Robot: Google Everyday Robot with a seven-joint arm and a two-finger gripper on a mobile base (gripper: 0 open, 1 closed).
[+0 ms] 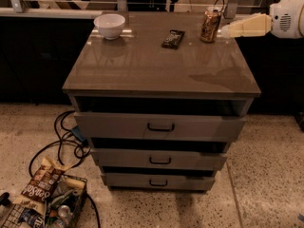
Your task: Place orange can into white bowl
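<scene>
Camera view: gripper beside orange can, desk far-right corner; its state you cannot tell. Likely light, slick, dentable: grip mid-body.

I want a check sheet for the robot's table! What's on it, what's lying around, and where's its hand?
Surface: cabinet top, brown and glossy.
Job's things: orange can upright at back right; white bowl at back left, looks empty.
Clutter: snack-bar wrapper, dark, between them.
Grippers: hand at the can's right side; contact unclear.
Cables: black cables on the floor, left.
Surroundings: three drawers slightly open; wire basket of snack bags on the floor.
</scene>
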